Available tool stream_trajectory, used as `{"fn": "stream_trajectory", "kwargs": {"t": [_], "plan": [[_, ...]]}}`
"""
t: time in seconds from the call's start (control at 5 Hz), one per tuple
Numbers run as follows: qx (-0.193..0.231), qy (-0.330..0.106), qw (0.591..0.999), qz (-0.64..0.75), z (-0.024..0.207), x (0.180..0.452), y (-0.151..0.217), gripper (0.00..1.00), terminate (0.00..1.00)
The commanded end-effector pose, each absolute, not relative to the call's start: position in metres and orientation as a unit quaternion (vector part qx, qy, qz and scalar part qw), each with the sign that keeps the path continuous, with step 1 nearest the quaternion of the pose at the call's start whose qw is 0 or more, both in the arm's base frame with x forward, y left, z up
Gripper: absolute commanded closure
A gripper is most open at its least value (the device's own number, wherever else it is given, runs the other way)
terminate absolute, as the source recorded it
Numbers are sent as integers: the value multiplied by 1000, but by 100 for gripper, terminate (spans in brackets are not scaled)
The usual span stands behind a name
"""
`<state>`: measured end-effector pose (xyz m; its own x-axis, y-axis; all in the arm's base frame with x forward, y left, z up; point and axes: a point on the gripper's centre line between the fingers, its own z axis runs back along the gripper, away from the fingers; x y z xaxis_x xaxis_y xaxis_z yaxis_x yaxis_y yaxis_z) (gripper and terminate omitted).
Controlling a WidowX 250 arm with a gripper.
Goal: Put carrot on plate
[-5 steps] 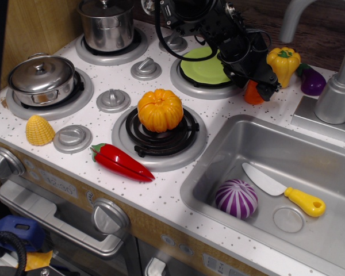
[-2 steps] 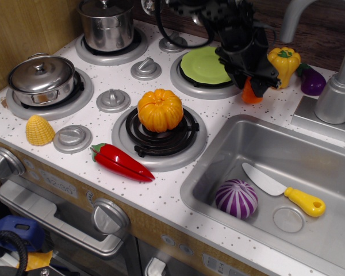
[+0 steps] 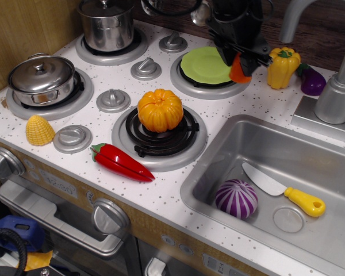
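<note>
The light-green plate (image 3: 204, 65) lies on the back right burner. My black gripper (image 3: 240, 62) is shut on the small orange carrot (image 3: 238, 70) and holds it lifted off the counter, at the plate's right edge. Only the carrot's lower part shows below the fingers. The arm reaches down from the top of the view and hides the plate's far right rim.
An orange pumpkin (image 3: 160, 110) sits on the front burner, a red chili (image 3: 122, 163) in front of it. A yellow pepper (image 3: 282, 66) and purple eggplant (image 3: 312, 81) stand right of the gripper. The sink (image 3: 259, 149) holds a knife (image 3: 283, 188) and purple onion (image 3: 236, 198). Two pots (image 3: 41, 79) stand left.
My gripper has lifted the carrot off the counter and moved it up and left, from beside the yellow pepper to the plate's right edge.
</note>
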<state>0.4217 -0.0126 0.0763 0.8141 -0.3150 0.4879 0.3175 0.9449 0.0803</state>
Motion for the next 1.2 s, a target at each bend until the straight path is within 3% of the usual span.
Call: {"fn": "stream_trajectory", "kwargs": {"t": [0.0,0.4,0.8,1.0], "plan": [[12,-311,933,-183,103,436,21,100,0],[-14,-320,924,-207,88,463,48,100,0],[-13,-331,918,-220,76,467,55,100,0],[-17,-340,910,-237,69,471,57,0,0]]}}
